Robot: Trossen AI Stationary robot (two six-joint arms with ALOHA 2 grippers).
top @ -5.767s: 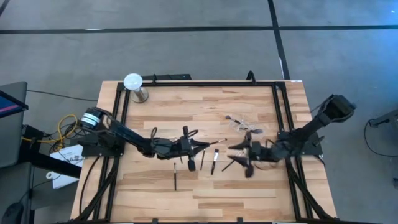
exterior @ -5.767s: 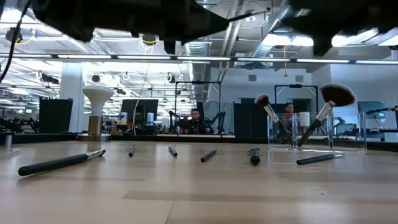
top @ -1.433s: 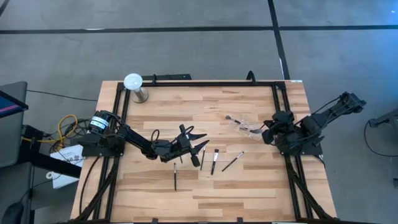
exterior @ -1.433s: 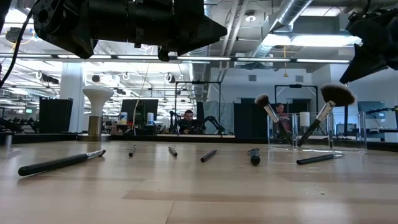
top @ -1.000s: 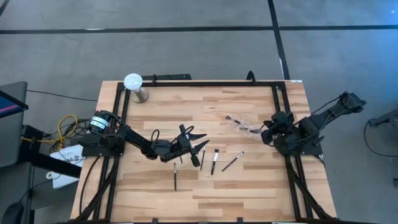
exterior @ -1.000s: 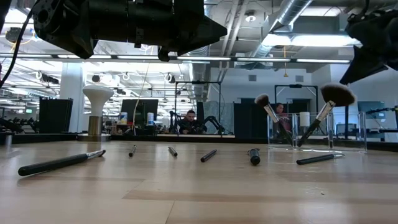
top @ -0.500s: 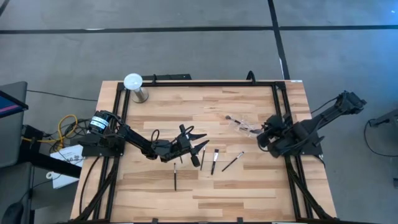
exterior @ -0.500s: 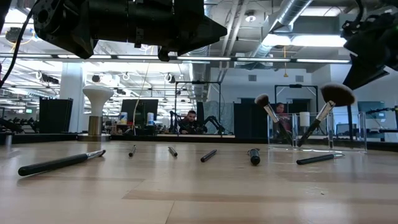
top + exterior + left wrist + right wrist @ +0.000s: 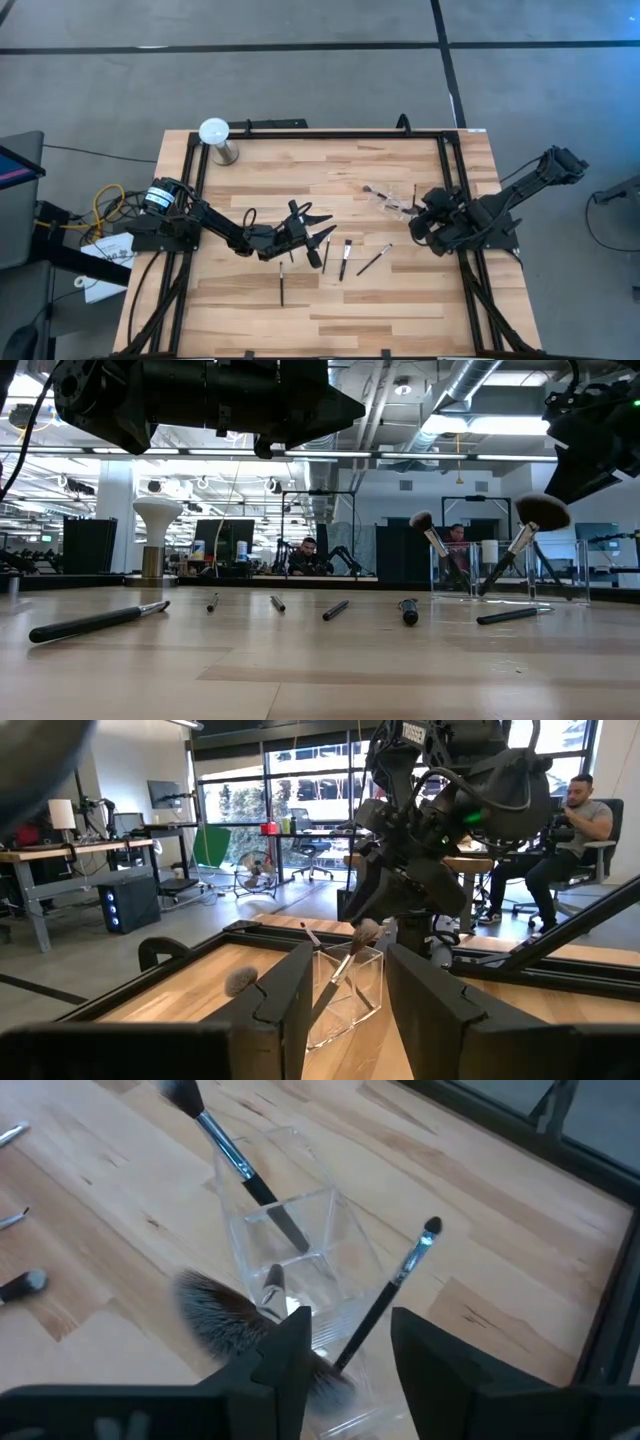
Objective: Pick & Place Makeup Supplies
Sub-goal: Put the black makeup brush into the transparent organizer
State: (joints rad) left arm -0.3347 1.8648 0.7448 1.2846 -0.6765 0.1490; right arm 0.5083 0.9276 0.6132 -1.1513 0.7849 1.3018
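Several thin makeup brushes (image 9: 345, 258) lie flat on the wooden table near its middle, also seen as brushes (image 9: 336, 610) in the low view. A clear box (image 9: 300, 1250) stands at the right. Three brushes stand in it, leaning on its rim: a fluffy-headed brush (image 9: 225, 1140), a wide grey-headed brush (image 9: 225, 1308) and a thin brush (image 9: 395, 1285). My right gripper (image 9: 350, 1345) is open just beside the box. The thin brush's lower handle passes between its fingers without touching them. My left gripper (image 9: 322, 226) hovers open above the loose brushes, pointing toward the box (image 9: 345, 990).
A white globe on a metal base (image 9: 215, 135) stands at the far left corner. A black frame (image 9: 445, 170) runs along the table's edges. Bare wood lies at the far middle and along the near edge. A person (image 9: 585, 810) sits in the room beyond the table.
My right gripper has moved toward the far edge and the right, coming down beside the clear box. A thin brush now sticks up from the box beside it. My left arm has kept still.
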